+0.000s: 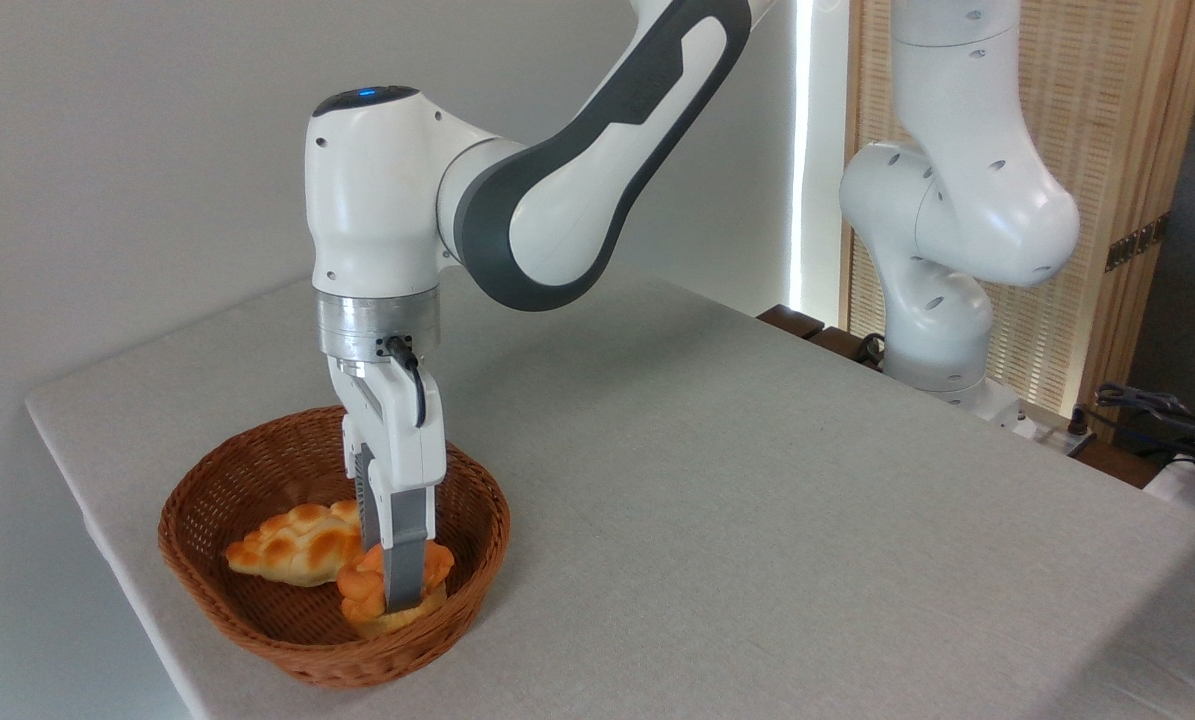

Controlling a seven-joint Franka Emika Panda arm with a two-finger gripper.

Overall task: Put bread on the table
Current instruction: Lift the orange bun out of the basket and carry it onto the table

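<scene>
A grey-covered desk (737, 520) spreads wide to the right of the end effector (397, 590), bare ground for the drop. Around the end effector sits a wicker basket (207, 600) holding two items: a braided loaf (292, 545) just to its left, and the bread (392, 595), clamped between the fingers, apparently so it can be lifted clear of the rim.

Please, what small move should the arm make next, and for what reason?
Probably a straight lift. The tool looks closed on the bread, which sits low inside the basket beside the braided loaf. It should clear the rim before moving sideways to the table.
</scene>
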